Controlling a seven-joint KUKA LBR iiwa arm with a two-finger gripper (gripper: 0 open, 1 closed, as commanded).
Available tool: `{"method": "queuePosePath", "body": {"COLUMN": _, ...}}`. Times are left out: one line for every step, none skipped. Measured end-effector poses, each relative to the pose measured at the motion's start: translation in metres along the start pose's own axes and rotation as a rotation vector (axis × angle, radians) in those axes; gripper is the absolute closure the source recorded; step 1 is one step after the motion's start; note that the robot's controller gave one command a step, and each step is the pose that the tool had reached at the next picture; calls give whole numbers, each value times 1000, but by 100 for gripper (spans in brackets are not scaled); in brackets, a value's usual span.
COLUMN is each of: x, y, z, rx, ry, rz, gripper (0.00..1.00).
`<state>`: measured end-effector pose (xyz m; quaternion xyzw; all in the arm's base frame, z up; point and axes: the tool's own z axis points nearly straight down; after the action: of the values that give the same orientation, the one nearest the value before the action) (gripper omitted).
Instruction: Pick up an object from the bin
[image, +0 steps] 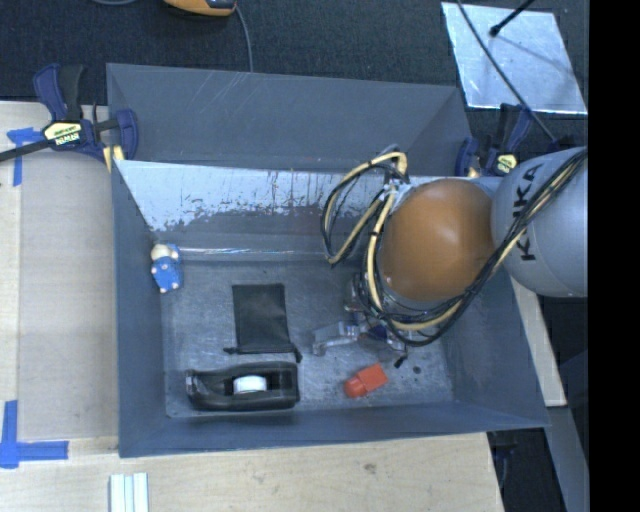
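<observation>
The grey bin (135, 330) holds a black tape dispenser (243, 388) at its front, a small orange-red block (365, 381) to its right, a flat black pad (260, 318) behind, and a blue-and-yellow figure (165, 268) far left. The gripper (338, 338) hangs just behind the block; how wide it stands I cannot tell. The arm (545, 225) reads "KUKA".

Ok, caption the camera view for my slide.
Gripper inside the grey bin, near a small orange block, black tape dispenser further left.
</observation>
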<state>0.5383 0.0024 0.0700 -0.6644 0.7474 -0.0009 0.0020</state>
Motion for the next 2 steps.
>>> {"method": "queuePosePath", "body": {"x": -10, "y": 36, "z": 0, "rx": -6, "ry": -1, "rz": -135, "gripper": 0}}
{"method": "queuePosePath", "body": {"x": 1, "y": 29, "z": 0, "rx": -1, "ry": -2, "rz": -233, "gripper": 0}}
